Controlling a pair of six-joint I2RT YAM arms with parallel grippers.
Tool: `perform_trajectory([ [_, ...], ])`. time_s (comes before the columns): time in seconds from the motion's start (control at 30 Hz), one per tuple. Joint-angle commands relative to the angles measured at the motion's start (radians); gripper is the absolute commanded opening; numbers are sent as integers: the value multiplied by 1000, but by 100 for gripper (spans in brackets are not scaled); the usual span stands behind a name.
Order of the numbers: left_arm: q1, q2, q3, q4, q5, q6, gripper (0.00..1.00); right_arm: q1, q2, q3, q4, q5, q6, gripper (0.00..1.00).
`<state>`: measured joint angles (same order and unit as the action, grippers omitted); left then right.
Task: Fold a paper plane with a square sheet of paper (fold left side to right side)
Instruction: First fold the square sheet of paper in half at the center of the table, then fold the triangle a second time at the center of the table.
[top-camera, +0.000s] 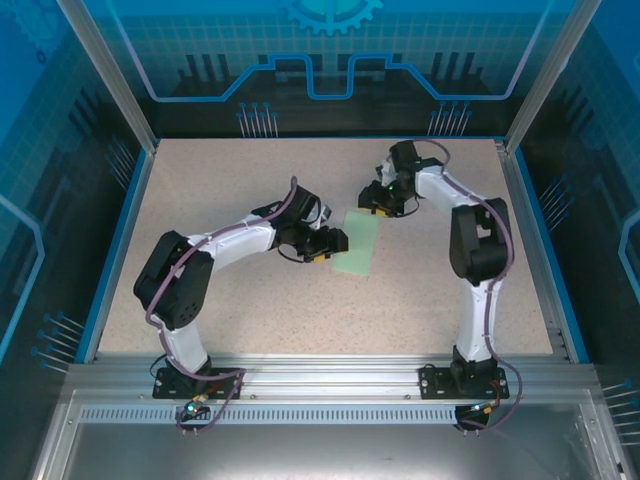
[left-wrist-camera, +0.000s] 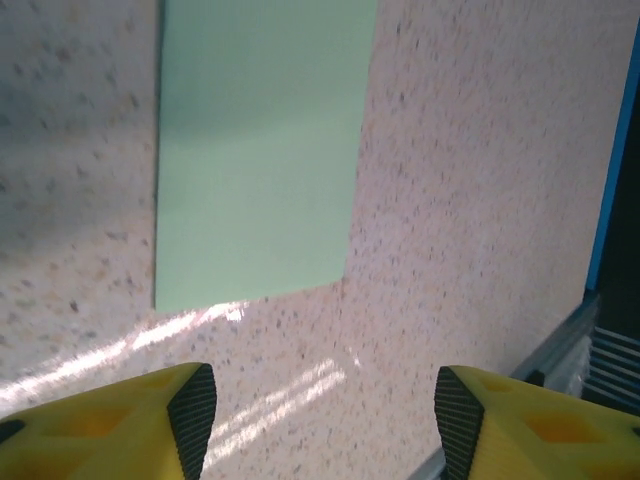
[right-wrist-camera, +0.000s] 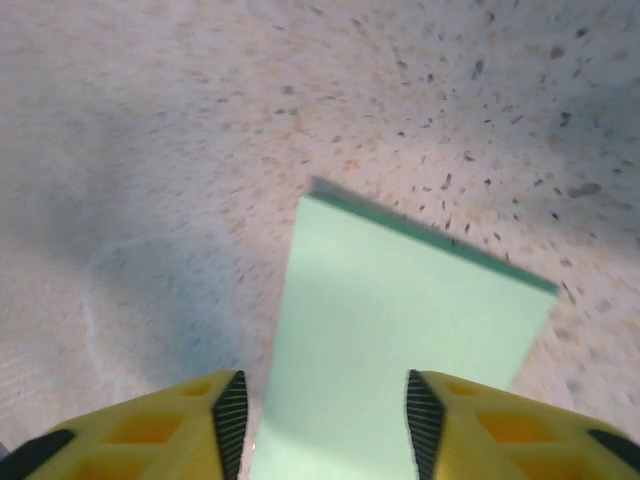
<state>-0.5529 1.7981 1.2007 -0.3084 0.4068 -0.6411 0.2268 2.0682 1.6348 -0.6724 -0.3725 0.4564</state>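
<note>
The square sheet of paper (top-camera: 358, 243), folded into a narrow mint-green strip, lies flat near the middle of the table (top-camera: 230, 180). The left gripper (top-camera: 335, 245) sits at the strip's 9 o'clock edge, jaws apart and empty. The right gripper (top-camera: 383, 207) hangs over its 12 o'clock end, jaws spread wide above the paper, clamping nothing

1. Paper (top-camera: 357, 243) lies flat, central; left gripper (top-camera: 335, 245) crowds its left edge, right gripper (top-camera: 383, 205) its far end.
2. Bare table (top-camera: 330, 310) runs wide toward the near edge and along both sides.
</note>
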Motion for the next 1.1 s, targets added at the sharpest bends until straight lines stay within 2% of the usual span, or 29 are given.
perform_trajectory([
  [0.0, 4, 16, 44, -30, -100, 33, 64, -34, -101, -93, -39, 39, -6, 55],
  [0.13, 7, 103, 127, -63, -97, 2, 64, -57, -111, -162, -11, 24, 0, 62],
  [0.33, 10, 199, 180, -65, -61, -49, 64, -57, -28, -104, -24, -4, 14, 65],
  [0.63, 8, 247, 169, -57, -15, -77, 64, -33, 64, -38, -44, 12, 54, 65],
  [1.07, 3, 263, 158, -57, -2, -77, 64, -4, 117, -14, -16, 0, 102, 61],
])
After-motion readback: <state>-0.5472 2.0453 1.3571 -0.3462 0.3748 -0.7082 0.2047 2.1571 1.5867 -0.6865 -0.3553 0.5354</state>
